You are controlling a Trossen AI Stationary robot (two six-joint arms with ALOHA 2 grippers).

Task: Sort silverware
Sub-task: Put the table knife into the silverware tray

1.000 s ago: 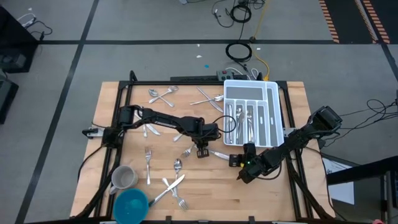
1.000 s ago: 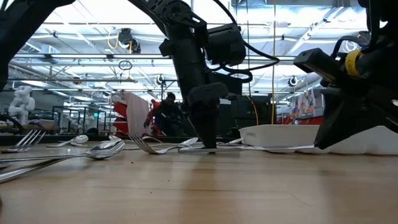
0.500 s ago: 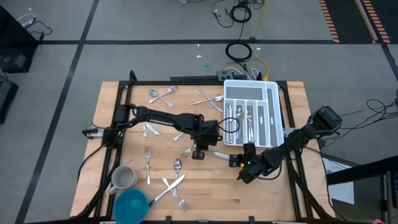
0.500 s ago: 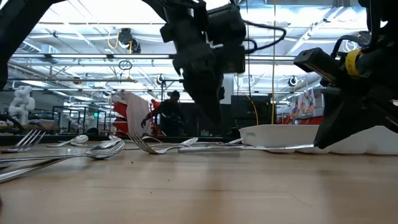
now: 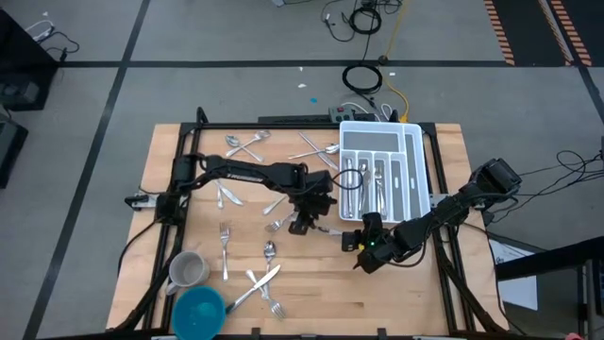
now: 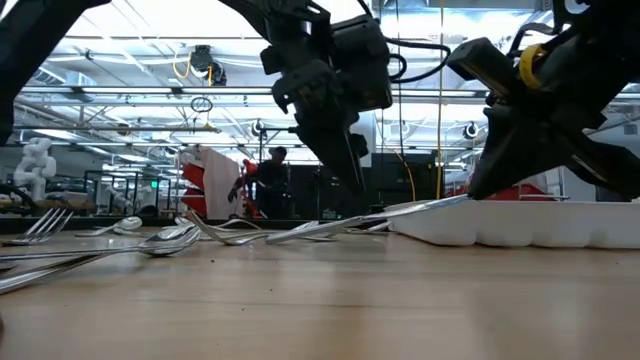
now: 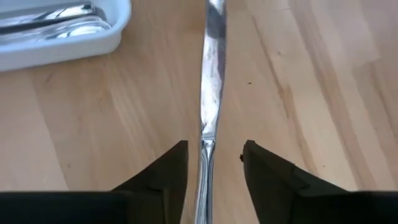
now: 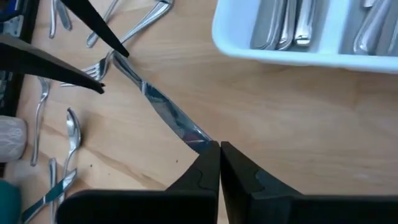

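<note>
I judge this a handover of 1 slim silver metal knife (image 8: pixel 163 111): my left gripper (image 7: pixel 213 155), mid-desk, has its fingers spread either side of the handle, not pinching, while my right gripper (image 8: pixel 219 163), nearer the white compartmented organiser tray (image 5: pixel 412 142), holds the blade tip between fingers pressed together. In the low view the knife slants above the wooden desk (image 5: pixel 311 297). Next I should carry it right to a tray slot. I count about 12 loose pieces; inside the tray I cannot count.
</note>
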